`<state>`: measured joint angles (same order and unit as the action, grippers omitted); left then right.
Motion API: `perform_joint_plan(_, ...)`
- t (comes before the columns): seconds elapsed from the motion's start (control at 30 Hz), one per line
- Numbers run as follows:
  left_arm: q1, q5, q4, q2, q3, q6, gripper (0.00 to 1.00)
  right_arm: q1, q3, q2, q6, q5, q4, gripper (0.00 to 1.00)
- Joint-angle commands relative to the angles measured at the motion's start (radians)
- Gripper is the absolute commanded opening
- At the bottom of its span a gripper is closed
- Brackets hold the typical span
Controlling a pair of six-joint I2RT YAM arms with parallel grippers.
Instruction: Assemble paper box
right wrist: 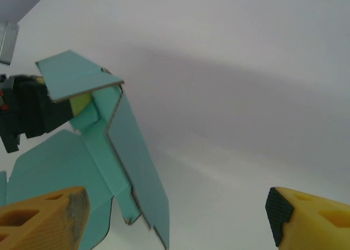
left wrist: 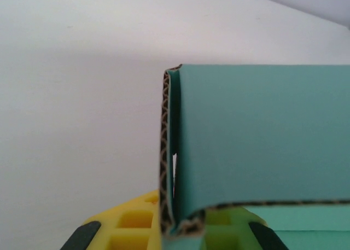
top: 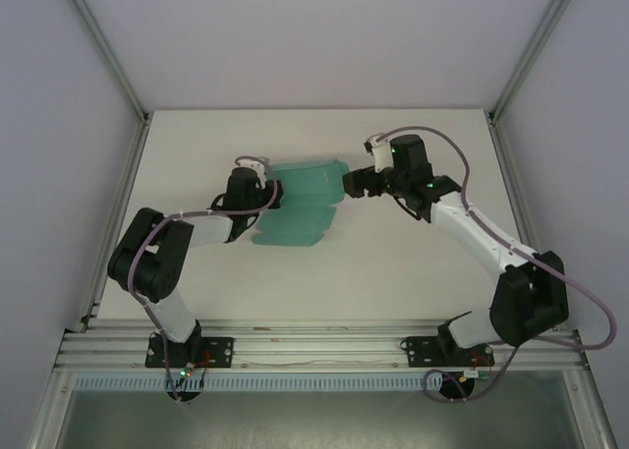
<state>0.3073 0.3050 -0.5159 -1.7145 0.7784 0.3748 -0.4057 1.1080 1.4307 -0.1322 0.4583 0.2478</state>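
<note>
Teal card: the box [top: 300, 205] lies half-folded near the middle of the table [top: 393, 262]; its base is flat and one wall is raised on its left side
Fold: the left wrist view has a flap [left wrist: 262, 135] doubled over on itself; the corrugated edge shows and the two layers sit close together
Left gripper [top: 267, 192]: clamped tight on that doubled wall, likely to pin the fold and stop the sheet sliding while the other arm works
Right gripper [top: 349, 184]: jaws wide apart, holding nothing; it sits just beside the box's right edge, seemingly lined up for the next flap; whether it touches the card I cannot tell from above
Panels [top: 295, 235]: the near ones lie flat toward the arm bases, not yet folded up
Around: white table; grey walls [top: 59, 125]; aluminium posts [top: 108, 66]; a purple cable [top: 590, 302] loops along each arm
In the way: nothing between right gripper and box; the left fingers cover part of the raised wall, so access to it looks easier from the right
</note>
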Motion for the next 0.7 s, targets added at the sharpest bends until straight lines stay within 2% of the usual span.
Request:
perform_joint_plan(0.0, 0.004, 0.085, 0.019, 0.03, 0.032, 0.029, 0.0, 0.001, 0.058, 0.081, -0.002, 0.099, 0.01, 0.8)
perform_joint_plan(0.07, 0.005, 0.094, 0.025, 0.027, 0.038, 0.029, 0.0, 0.001, 0.104, 0.125, -0.008, 0.116, 0.018, 0.73)
perform_joint_plan(0.17, 0.004, 0.1, 0.055, 0.016, 0.055, 0.026, 0.0, -0.001, 0.144, 0.17, -0.014, 0.16, 0.005, 0.55)
perform_joint_plan(0.3, 0.009, 0.062, 0.1, 0.007, 0.075, 0.015, 0.0, -0.002, 0.115, 0.174, -0.013, 0.167, -0.073, 0.17)
perform_joint_plan(0.4, 0.016, -0.04, 0.15, 0.009, 0.092, 0.018, 0.0, -0.002, 0.095, 0.164, -0.009, 0.166, -0.096, 0.0)
perform_joint_plan(0.6, 0.064, -0.423, 0.369, -0.044, 0.197, 0.036, 0.0, -0.057, 0.047, 0.092, -0.04, 0.024, -0.129, 0.0)
perform_joint_plan(0.63, 0.069, -0.443, 0.376, -0.051, 0.203, 0.04, 0.0, -0.063, 0.04, 0.085, -0.041, 0.021, -0.137, 0.0)
perform_joint_plan(0.67, 0.072, -0.454, 0.378, -0.057, 0.206, 0.05, 0.09, -0.069, 0.037, 0.08, -0.034, 0.013, -0.143, 0.0)
